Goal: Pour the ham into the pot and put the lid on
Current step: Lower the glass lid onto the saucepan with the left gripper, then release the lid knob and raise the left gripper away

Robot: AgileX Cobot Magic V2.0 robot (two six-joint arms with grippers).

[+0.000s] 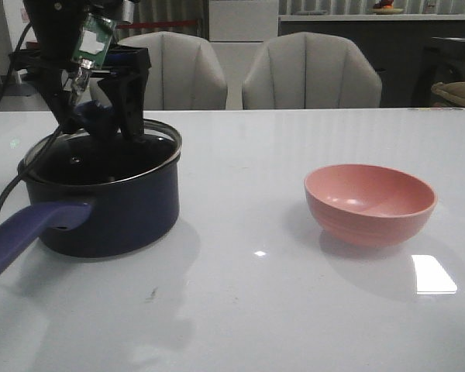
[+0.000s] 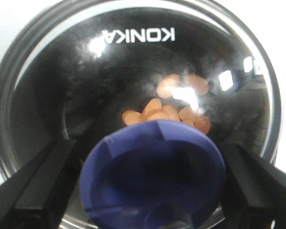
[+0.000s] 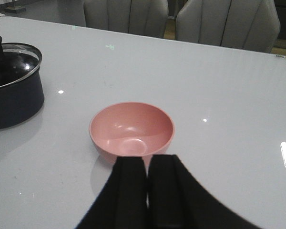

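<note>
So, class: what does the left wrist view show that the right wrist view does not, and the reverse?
Only the left wrist view shows the orange round ham slices under the glass lid, and its blue funnel-shaped knob. Only the right wrist view shows the empty pink round bowl and the right end effector, closed. Both show the metal-rimmed glass lid on the dark navy saucepan.

Lid [image 1: 101,151] on pot [image 1: 108,209], left of bowl [image 1: 370,203]

Front view low across the table [image 1: 294,310]; left wrist close, blurry, above pot [image 2: 19,57]; right wrist toward bowl [image 3: 131,129].
</note>
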